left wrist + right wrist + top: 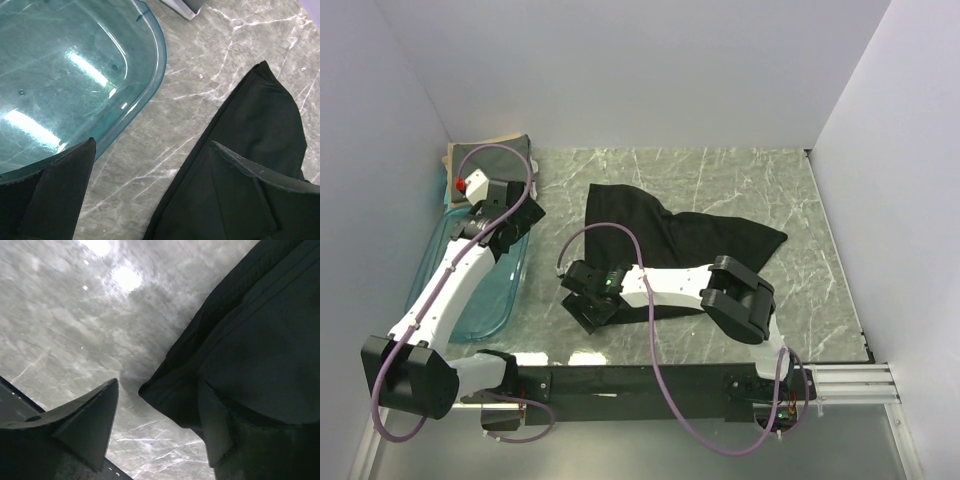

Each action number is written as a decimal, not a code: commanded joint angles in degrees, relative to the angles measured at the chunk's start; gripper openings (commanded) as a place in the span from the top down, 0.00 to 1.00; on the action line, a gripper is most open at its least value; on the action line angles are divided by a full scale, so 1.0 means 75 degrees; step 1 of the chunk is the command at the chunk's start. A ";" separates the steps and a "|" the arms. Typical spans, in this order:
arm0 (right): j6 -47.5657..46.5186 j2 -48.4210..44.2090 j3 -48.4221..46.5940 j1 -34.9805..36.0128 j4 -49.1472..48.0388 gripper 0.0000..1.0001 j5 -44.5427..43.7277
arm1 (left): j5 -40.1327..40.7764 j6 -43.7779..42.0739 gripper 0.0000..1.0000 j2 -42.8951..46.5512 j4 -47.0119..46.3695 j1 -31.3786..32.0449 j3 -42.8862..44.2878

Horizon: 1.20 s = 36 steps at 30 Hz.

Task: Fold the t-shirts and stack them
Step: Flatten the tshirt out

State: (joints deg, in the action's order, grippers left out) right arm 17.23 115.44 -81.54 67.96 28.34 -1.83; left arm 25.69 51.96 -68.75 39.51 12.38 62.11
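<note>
Catching every layer matters: the corner of the black t-shirt (250,340) lies between the spread fingers of our right pincer (159,385) on the worktop (75,315); our left pincer (152,142) hangs spread, the shirt at its right.

Bare worktop (750,185) lies open across the upper right of the top view, and in a strip between the tub (500,300) at left and the black shirt (650,225) at centre. The right arm (670,283) crosses the shirt's lower edge. Walls (640,70) close three sides. Folded shirts (505,160) fill the upper-left corner.
</note>
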 commanded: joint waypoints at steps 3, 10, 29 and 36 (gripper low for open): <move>0.0163 0.0182 -0.0085 -0.0038 0.0123 0.35 0.0208 | -0.0227 -0.0097 0.01 0.0214 -0.0381 -0.0104 0.0016; 0.0538 0.0007 0.0453 -0.0050 0.0603 0.71 -0.0081 | -0.0285 -0.0132 0.00 0.0155 -0.0404 -0.0209 0.0086; 0.2437 -0.5019 0.5679 -0.1934 0.1167 1.00 -0.0940 | -0.1715 -0.0577 0.01 -0.2115 -0.1412 0.1418 0.0379; 0.1980 -0.5231 0.5727 -0.2440 0.1109 1.00 -0.0964 | -0.0861 -0.0226 0.00 -0.3371 -0.1401 0.1619 0.0612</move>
State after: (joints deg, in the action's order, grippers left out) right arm 33.36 77.71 -39.24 51.11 36.45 -7.53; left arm 14.61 48.95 -92.64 29.32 24.62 63.35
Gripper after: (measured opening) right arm 0.008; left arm 0.995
